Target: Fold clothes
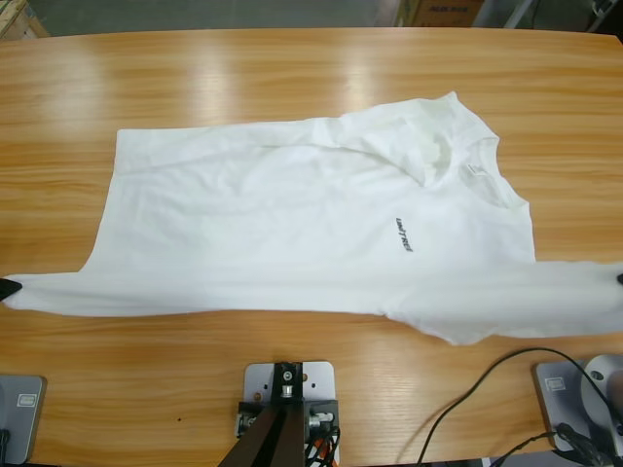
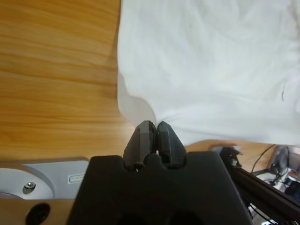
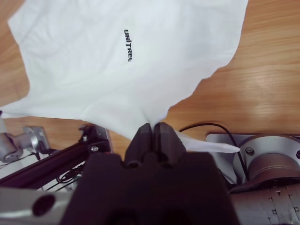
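T-shirt [image 1: 292,233] flat on wooden table [image 1: 243,88], L end effector [image 2: 152,127] & R end effector [image 3: 153,129] clamped on it

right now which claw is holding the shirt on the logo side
The right claw: its wrist view shows the dark logo on the T-shirt; the left claw sees plain fabric.

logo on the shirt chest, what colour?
Dark, near black, on the plain white T-shirt. The logo shows best in the right wrist view.

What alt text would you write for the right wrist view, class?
The right gripper, jaws shut, pinches an edge of a white T-shirt with a small dark chest logo, spread over a wooden table.
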You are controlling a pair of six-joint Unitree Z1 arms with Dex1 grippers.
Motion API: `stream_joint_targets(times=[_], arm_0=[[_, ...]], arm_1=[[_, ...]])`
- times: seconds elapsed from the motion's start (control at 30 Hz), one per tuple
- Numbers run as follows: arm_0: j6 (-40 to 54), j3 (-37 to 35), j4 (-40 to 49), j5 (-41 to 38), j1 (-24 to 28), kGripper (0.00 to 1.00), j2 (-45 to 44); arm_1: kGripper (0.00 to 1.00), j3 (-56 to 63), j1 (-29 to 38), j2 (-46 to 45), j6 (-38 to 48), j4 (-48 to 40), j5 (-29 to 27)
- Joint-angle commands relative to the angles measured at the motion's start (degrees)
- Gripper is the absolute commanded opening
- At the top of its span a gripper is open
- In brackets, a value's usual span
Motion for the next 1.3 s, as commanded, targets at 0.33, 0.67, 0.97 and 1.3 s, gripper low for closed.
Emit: stream_joint_targets(times=[0.33, 0.67, 0.97, 1.3], arm_0=[[0.7, 0.4, -0.3, -3.3, 0.6, 0.000, 5.6], [0.0, 1.6, -0.1, -4.5, 0.6, 0.000, 4.6], [0.7, 1.8, -0.1, -4.5, 4.9, 0.000, 5.6], [3.0, -1.6, -0.8, -5.0, 6.7, 0.000, 10.3]], arm_1=[[0.000, -1.3, -0.8, 10.7, -4.9, 0.0, 2.1], [0.000, -1.8, -2.6, 12.8, -6.2, 0.0, 3.4], [0.000, -5.1, -7.2, 16.6, -9.9, 0.4, 5.0], [0.000, -7.7, -9.4, 23.3, -12.9, 0.1, 6.4]])
